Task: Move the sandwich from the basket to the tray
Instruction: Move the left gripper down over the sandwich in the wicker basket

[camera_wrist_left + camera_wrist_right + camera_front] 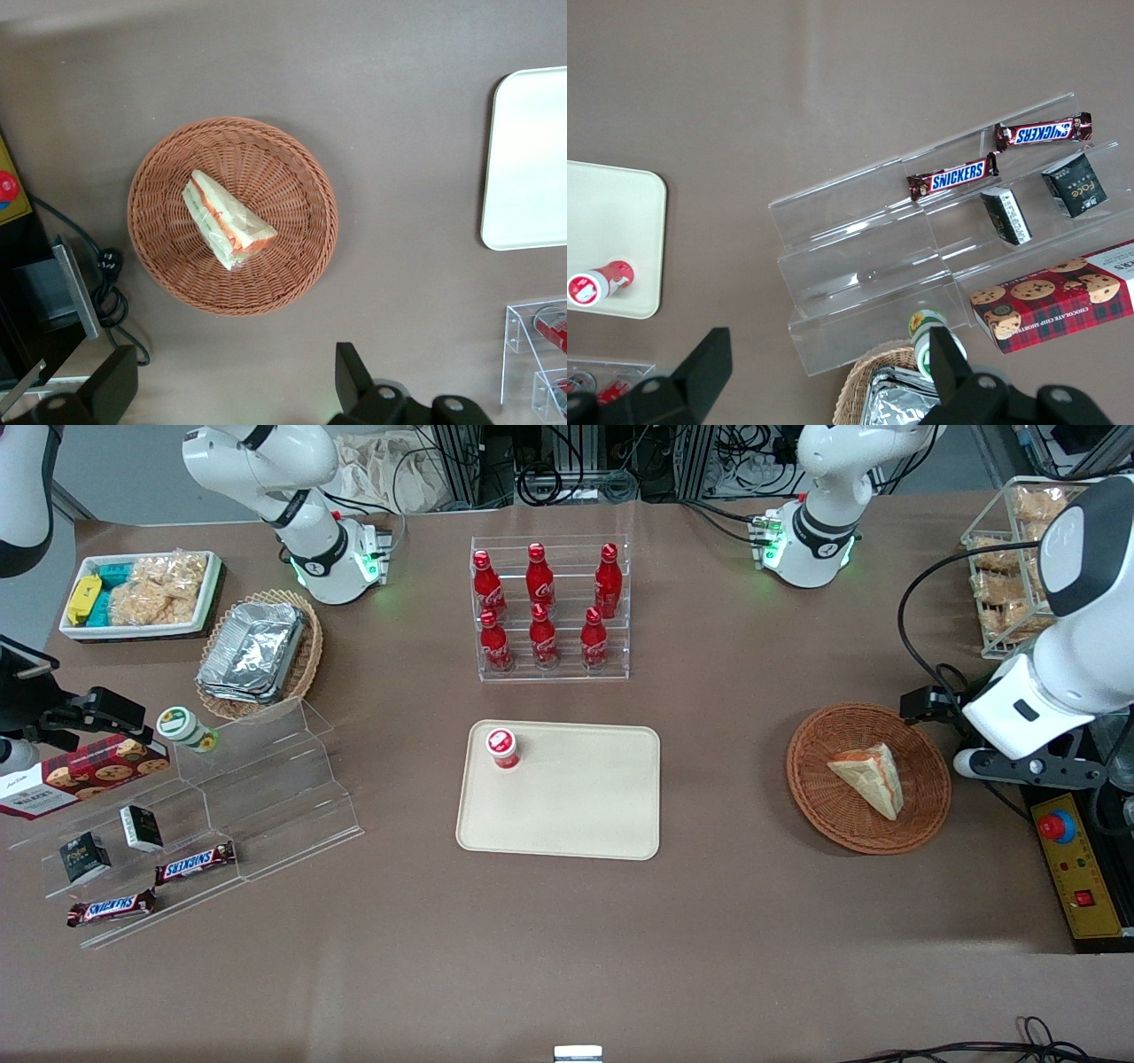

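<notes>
The sandwich (870,778) (226,220), a pale wedge with red and green filling along its edge, lies in the round reddish-brown wicker basket (815,797) (292,266) toward the working arm's end of the table. My gripper (1019,766) (232,382) hangs open above the table beside the basket, apart from it, with nothing between its fingers (350,372). The beige tray (576,806) (532,159) lies flat at the table's middle. A small red-capped container (502,747) stands on one of its corners.
An acrylic rack of red cola bottles (549,611) stands farther from the front camera than the tray. A yellow control box (1076,868) and cables lie beside the basket. A stepped acrylic stand (248,797) with snacks is toward the parked arm's end.
</notes>
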`<state>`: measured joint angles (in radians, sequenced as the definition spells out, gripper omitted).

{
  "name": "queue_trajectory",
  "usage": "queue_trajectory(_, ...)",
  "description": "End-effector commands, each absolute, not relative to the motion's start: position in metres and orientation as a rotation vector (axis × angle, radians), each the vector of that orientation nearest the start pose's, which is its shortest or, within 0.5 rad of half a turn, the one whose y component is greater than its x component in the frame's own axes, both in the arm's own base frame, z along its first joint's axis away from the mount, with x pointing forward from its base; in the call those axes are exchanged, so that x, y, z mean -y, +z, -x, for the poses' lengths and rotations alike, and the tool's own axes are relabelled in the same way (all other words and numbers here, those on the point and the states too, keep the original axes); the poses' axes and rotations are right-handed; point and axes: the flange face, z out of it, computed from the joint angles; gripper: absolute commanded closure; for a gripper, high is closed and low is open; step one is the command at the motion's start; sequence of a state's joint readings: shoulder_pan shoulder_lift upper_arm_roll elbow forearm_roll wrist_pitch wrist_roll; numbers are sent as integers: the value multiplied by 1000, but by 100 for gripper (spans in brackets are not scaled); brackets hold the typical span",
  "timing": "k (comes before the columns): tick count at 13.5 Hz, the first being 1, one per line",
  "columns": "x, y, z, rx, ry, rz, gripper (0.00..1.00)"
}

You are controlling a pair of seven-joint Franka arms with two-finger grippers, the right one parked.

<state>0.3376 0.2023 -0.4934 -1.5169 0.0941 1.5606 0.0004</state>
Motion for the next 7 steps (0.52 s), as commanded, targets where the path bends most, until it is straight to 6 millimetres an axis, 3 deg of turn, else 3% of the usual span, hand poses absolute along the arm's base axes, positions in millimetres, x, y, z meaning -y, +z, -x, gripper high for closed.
queue_trajectory(1,58,541,-605,-289,246,3117,0)
queue_trajectory(3,54,529,-604,-240,291,3095,0)
queue_trajectory(6,34,475,-604,494,361,2983,0)
queue_trajectory(7,27,460,-604,540,321,2981,0)
